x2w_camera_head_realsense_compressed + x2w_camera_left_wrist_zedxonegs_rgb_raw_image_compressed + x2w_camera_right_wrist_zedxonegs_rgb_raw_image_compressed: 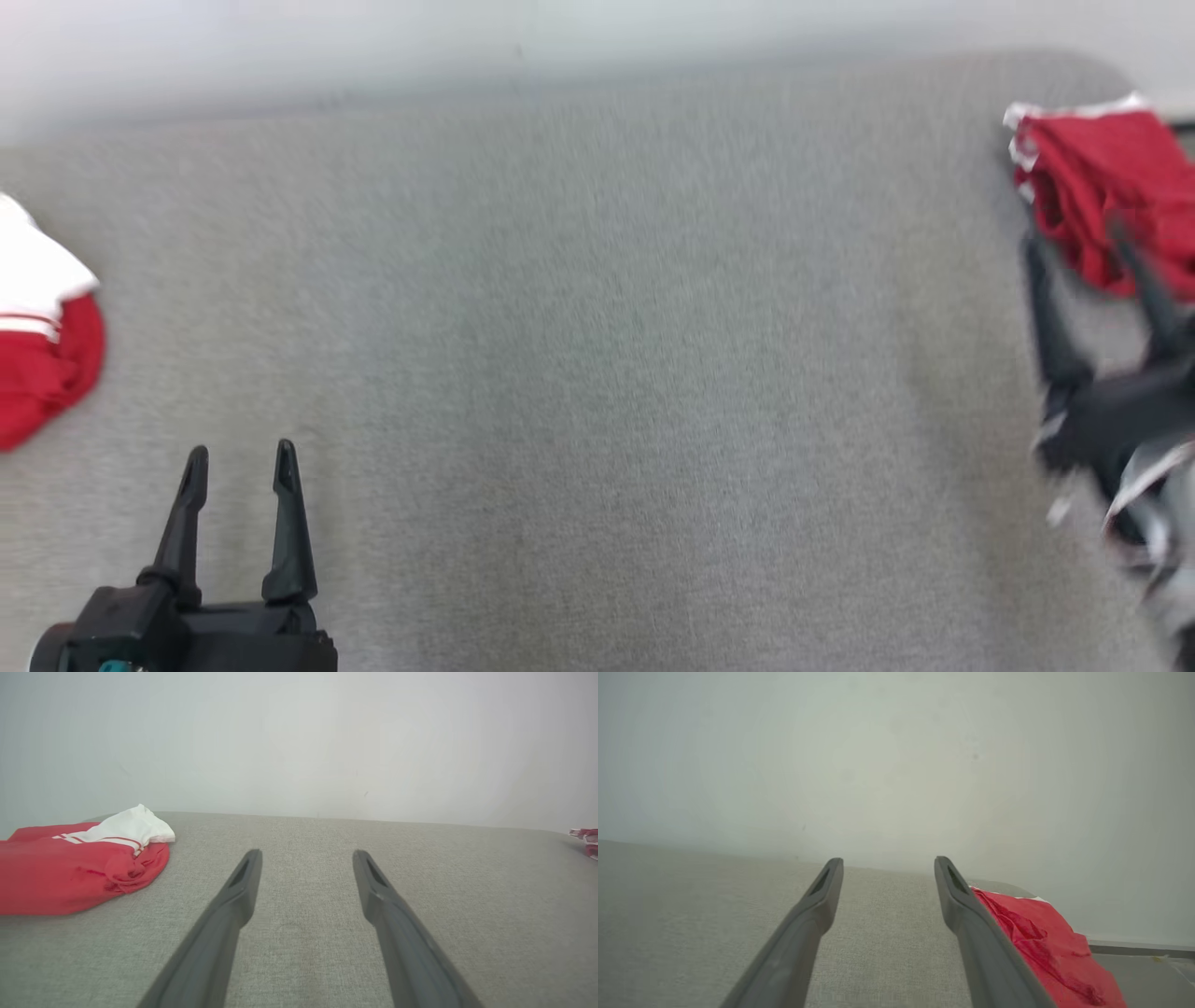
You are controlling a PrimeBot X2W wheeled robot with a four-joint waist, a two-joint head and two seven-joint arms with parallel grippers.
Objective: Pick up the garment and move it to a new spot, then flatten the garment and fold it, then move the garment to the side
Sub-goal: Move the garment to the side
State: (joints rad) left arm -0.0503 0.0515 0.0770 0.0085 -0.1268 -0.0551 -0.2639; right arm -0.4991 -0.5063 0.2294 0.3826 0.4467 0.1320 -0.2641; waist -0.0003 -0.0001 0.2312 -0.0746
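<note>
The red garment (pixel 1111 177) lies crumpled at the far right corner of the grey fabric-covered counter (pixel 597 373), with a strip of white trim along its far edge. In the head view its right side is cut off by the picture's edge. The right gripper (pixel 1075 238) sits just near of it, smeared by motion blur there. The right wrist view shows this gripper (pixel 888 860) with its fingers spread apart and nothing between them. The garment (pixel 1045 938) lies partly behind the right-hand finger, and whether the two touch cannot be told.

The left gripper (pixel 241 450) is at the near left, its fingers also apart and empty (pixel 307 853) above bare fabric. A second, red-and-white garment (pixel 42 345) is bunched at the counter's left edge, partly out of frame in the head view, with a white part and red stripes showing in the left wrist view (pixel 70 872). A plain pale wall (pixel 299 742) stands behind.
</note>
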